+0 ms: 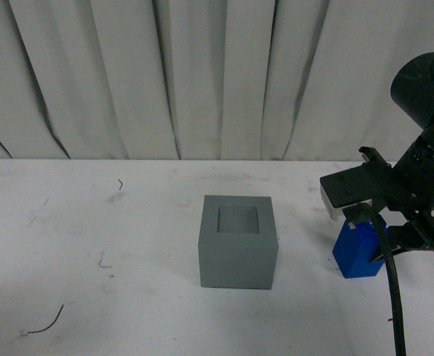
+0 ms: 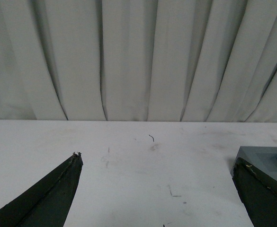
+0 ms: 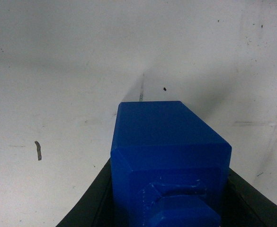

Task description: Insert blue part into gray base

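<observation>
The gray base (image 1: 238, 241) is a matte cube with a square recess in its top, standing mid-table. Well to its right, the blue part (image 1: 359, 251) sits low over the white table, tilted, with my right gripper (image 1: 376, 230) shut on it. In the right wrist view the blue part (image 3: 169, 151) fills the space between the black jaws, its knob end toward the camera. My left gripper (image 2: 157, 163) is open with only bare table between its fingers; the gray base (image 2: 266, 163) shows just beyond one finger (image 2: 261, 194). The left arm is out of the front view.
A white table (image 1: 90, 222) with a few scuff marks and short dark wire scraps (image 1: 46, 322) runs back to a pleated white curtain (image 1: 202, 74). A black cable (image 1: 393, 289) hangs from the right arm.
</observation>
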